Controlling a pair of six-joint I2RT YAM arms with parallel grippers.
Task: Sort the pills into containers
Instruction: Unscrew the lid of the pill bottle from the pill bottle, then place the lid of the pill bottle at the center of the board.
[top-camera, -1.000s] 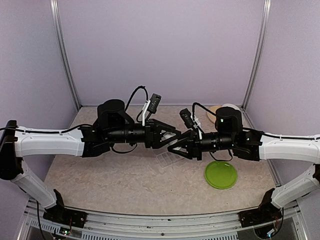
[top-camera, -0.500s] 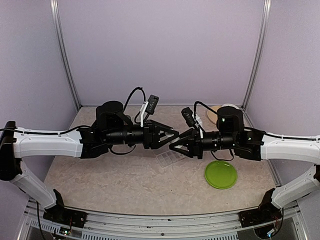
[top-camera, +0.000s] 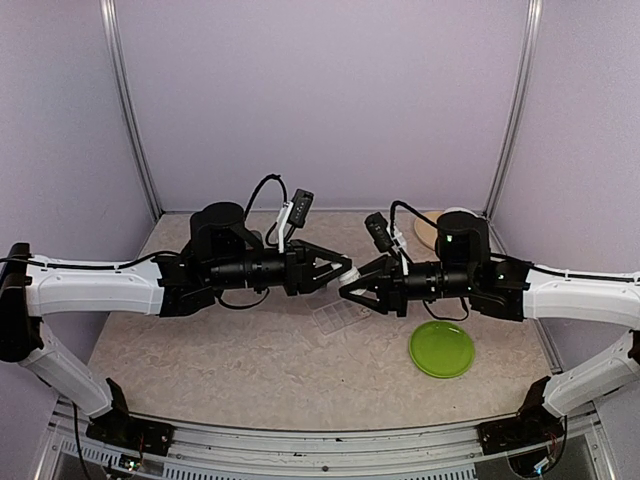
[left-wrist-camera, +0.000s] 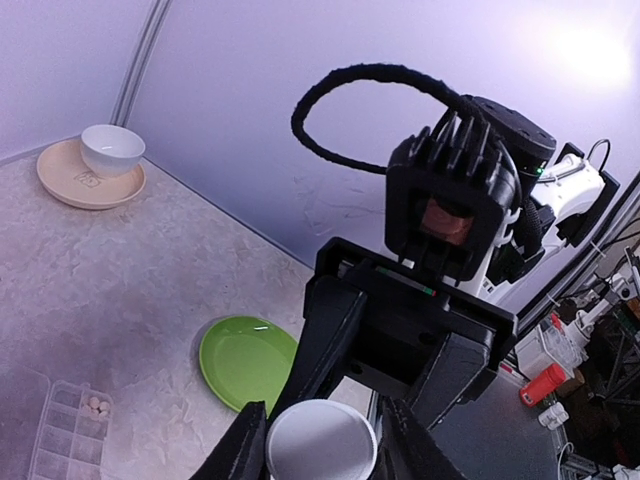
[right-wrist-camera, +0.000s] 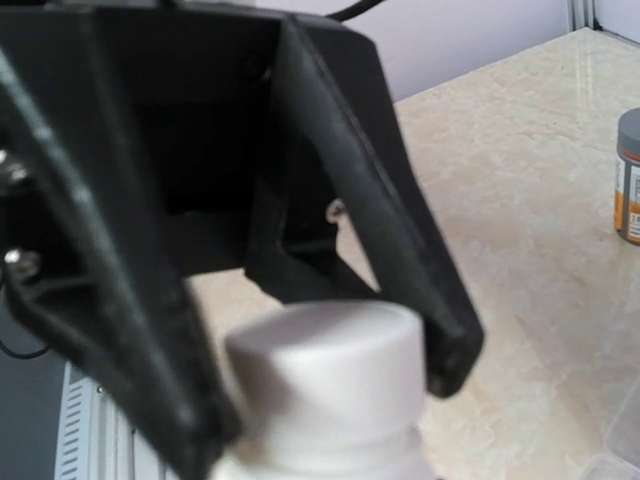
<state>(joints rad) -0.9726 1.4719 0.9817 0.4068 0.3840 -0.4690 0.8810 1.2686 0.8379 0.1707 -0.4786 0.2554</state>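
Note:
A white pill bottle is held in the air between my two grippers, above the clear pill box (top-camera: 338, 318). Its white cap (left-wrist-camera: 320, 442) sits between the fingers of my left gripper (left-wrist-camera: 322, 440), which close on its sides. In the right wrist view the cap (right-wrist-camera: 320, 360) points away from the camera, with the left gripper's black fingers (right-wrist-camera: 400, 250) on either side. My right gripper (top-camera: 346, 290) holds the bottle's body; its own fingers do not show in its wrist view. The pill box (left-wrist-camera: 60, 440) has a few pills in one compartment.
A round green plate (top-camera: 441, 349) lies right of the pill box, also in the left wrist view (left-wrist-camera: 245, 360). A white bowl (left-wrist-camera: 110, 150) stands on a beige plate (left-wrist-camera: 90, 188) at the back right. Another bottle with a grey lid (right-wrist-camera: 628, 175) stands on the table.
Both grippers have kept about the same height, their tips staying together at the bottle above the pill box.

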